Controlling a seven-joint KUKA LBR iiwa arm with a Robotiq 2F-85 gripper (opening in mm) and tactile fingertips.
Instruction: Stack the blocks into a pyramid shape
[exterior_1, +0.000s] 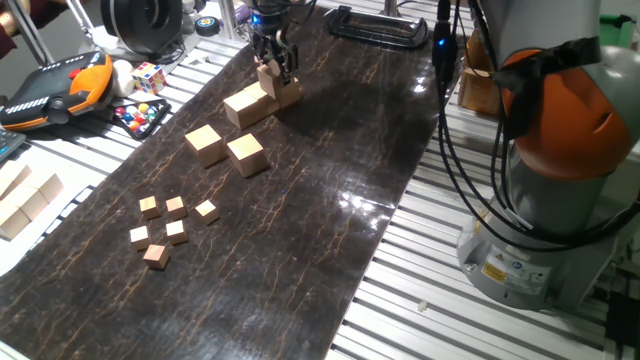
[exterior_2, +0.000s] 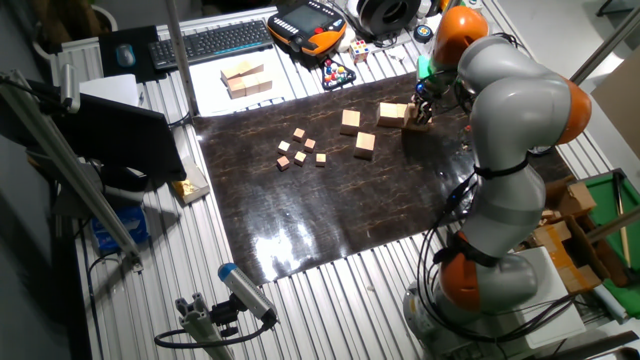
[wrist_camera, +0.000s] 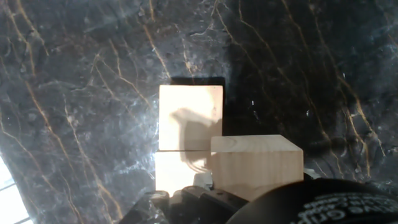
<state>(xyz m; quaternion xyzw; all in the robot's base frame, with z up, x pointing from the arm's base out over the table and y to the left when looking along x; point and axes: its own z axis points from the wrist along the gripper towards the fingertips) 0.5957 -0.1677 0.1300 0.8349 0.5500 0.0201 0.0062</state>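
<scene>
The blocks (exterior_1: 246, 154) look like pale matt wood with faint grain. The mat (exterior_1: 300, 220) is glossy black marble-look with tan veins. The table (exterior_1: 420, 290) is ribbed silvery metal.

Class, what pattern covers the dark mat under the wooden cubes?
Black marble with tan veins on the mat; hand view shows it best.

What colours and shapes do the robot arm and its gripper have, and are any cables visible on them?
The arm has rounded silver-grey segments with orange joint sections. Black cables hang along it. The gripper is small and dark, with two short black fingers; white lettering is partly legible on it.
</scene>
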